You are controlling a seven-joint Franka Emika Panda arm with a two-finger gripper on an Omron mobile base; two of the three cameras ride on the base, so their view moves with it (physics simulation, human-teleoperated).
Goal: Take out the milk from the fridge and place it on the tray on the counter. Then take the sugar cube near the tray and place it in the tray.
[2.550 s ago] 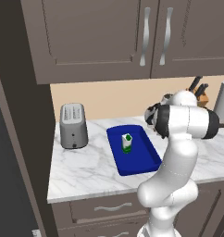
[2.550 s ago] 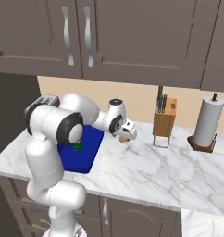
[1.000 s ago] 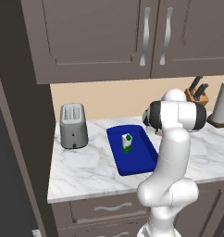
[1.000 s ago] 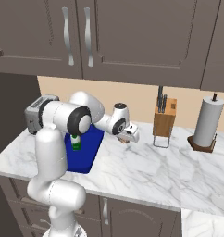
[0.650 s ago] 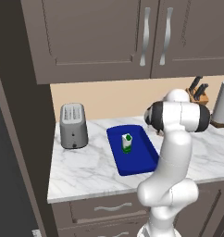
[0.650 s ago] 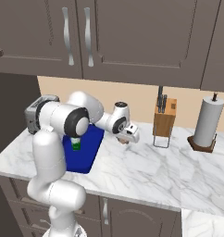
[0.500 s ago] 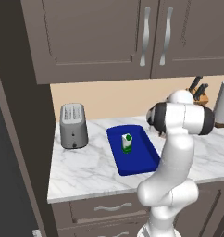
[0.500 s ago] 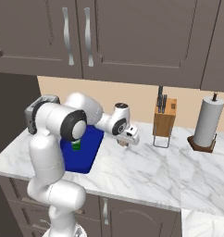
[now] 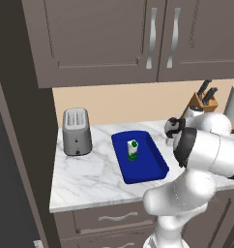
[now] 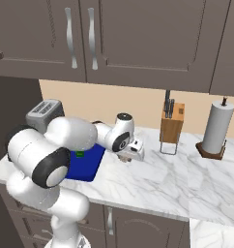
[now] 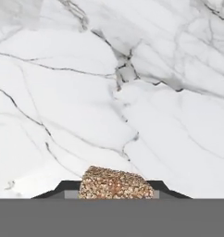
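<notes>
The milk (image 9: pixel 132 149), a small white carton with a green cap, stands upright in the dark blue tray (image 9: pixel 150 167) on the marble counter (image 9: pixel 90 174). In the right base view the tray (image 10: pixel 87 164) lies just left of my hand. My gripper (image 10: pixel 126 159) hangs low over the counter to the right of the tray. Seen from the hand, my gripper (image 11: pixel 115 187) is shut on the speckled tan sugar cube (image 11: pixel 115 183), which sits between the two dark tips above bare marble (image 11: pixel 109 92). The fridge is out of view.
A grey toaster (image 9: pixel 76 131) stands left of the tray. A knife block (image 10: pixel 171 127) and a paper towel roll (image 10: pixel 217 128) are at the back right. Dark wall cabinets (image 9: pixel 138 38) hang overhead. A tall dark panel (image 9: pixel 22 145) borders the counter's left end.
The jaws have closed the last bit onto the sugar cube. The hand has sunk slightly beside the tray and the elbow has shifted. Milk and tray have not moved.
</notes>
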